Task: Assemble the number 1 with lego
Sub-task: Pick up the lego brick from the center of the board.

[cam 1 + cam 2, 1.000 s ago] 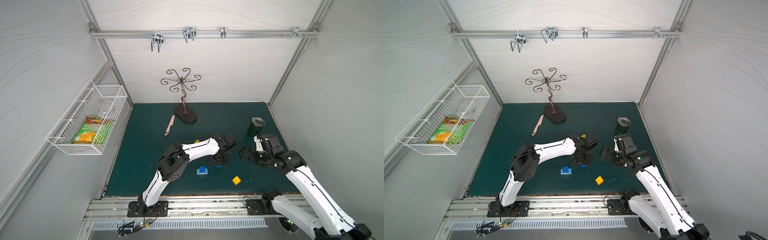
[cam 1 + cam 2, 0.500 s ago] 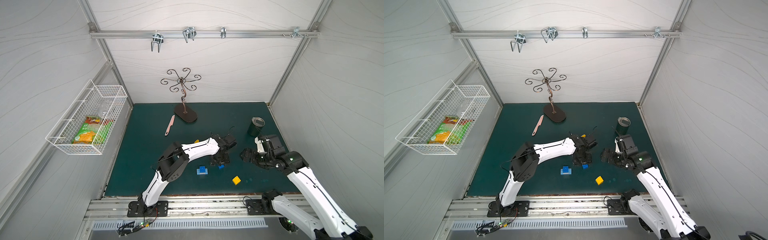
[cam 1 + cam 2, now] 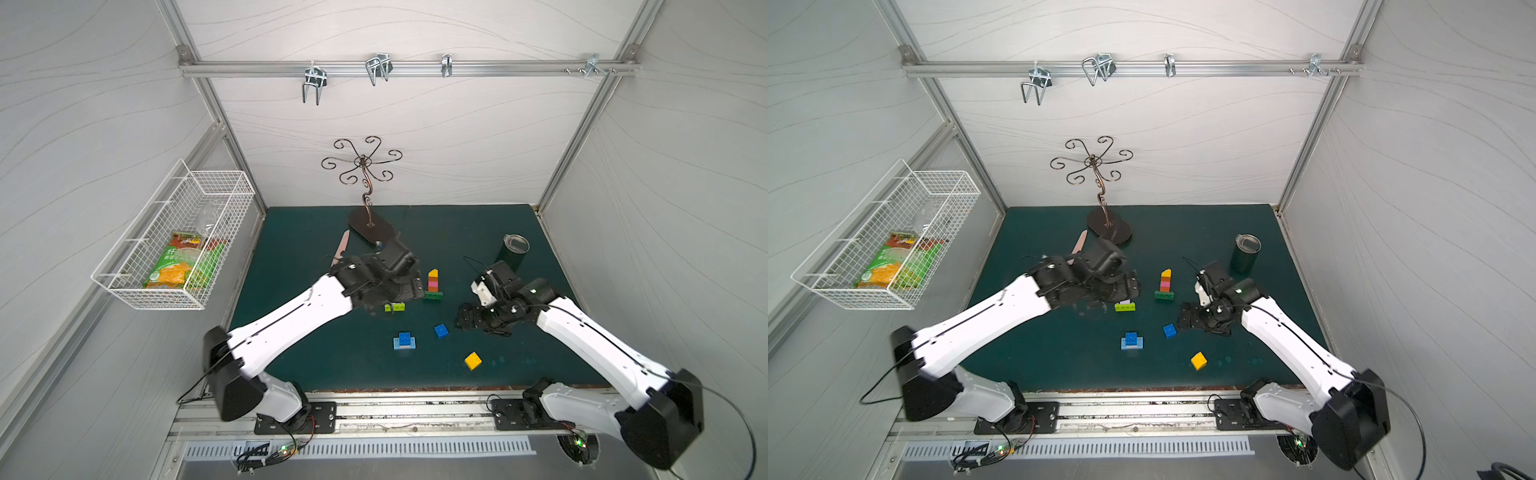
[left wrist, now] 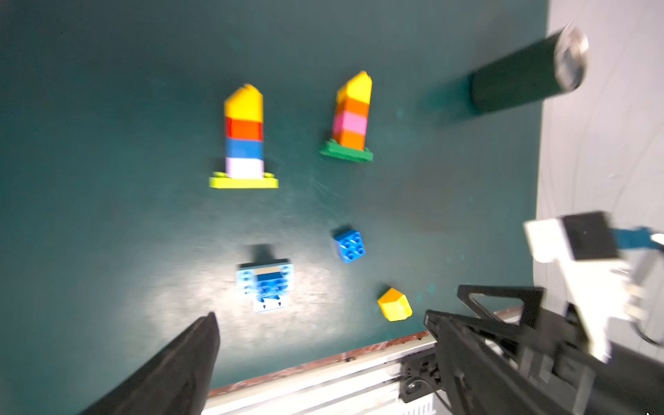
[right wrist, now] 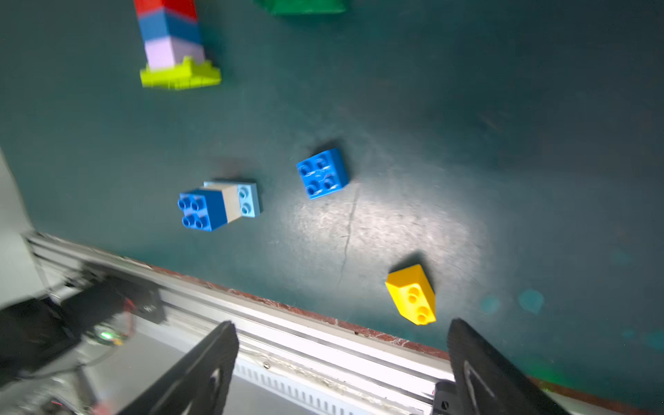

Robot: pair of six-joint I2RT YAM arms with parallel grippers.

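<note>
Two towers looked finished on the tabletop: the lime-based tower and the dark-green-based tower. Nearer the front edge, the third stack looked half-built, with the loose blue brick and yellow slope brick unplaced. Left fingers and right fingers were spread, empty.

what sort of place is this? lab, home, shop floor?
Most likely a robot lab test cell: white panel walls on an aluminium frame, a left arm and right arm bolted to a front rail by a green mat, and staged props such as a lego tower and a wire basket.
</note>
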